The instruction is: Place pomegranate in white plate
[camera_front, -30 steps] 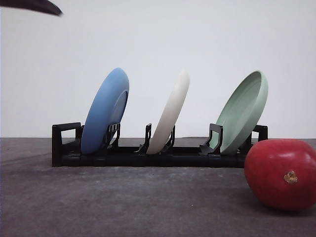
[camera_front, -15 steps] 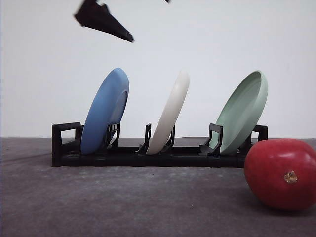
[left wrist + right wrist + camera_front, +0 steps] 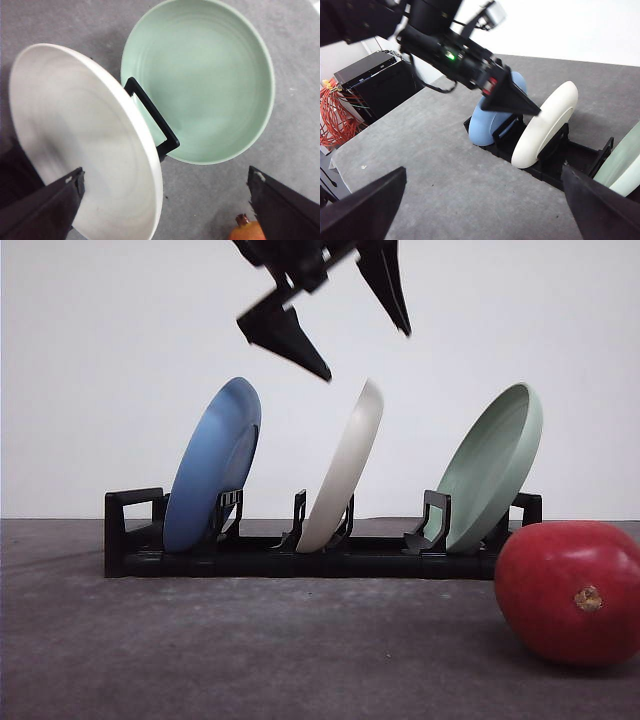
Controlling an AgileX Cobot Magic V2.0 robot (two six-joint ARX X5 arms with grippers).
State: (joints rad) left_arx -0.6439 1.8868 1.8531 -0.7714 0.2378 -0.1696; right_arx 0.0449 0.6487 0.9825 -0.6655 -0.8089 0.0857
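The red pomegranate (image 3: 565, 590) lies on the grey table at the front right, near the rack's right end; its tan crown (image 3: 244, 220) peeks into the left wrist view. The white plate (image 3: 345, 470) stands on edge in the middle slot of a black rack (image 3: 300, 560). My left gripper (image 3: 365, 352) hangs open just above the plate's top rim, touching nothing. In the left wrist view the gripper (image 3: 165, 175) straddles the white plate (image 3: 75, 125). My right gripper (image 3: 483, 172) is open and holds nothing, off to the side of the white plate (image 3: 545, 125).
A blue plate (image 3: 210, 465) leans in the rack's left slot and a pale green plate (image 3: 490, 465) in its right slot, close behind the pomegranate. Grey tabletop (image 3: 250, 650) lies in front of the rack. Red cables (image 3: 337, 115) and a black box sit beyond the table's edge.
My left gripper has come down and to the right from the upper left corner of the front view to just above the white plate. The pomegranate and plates have not moved.
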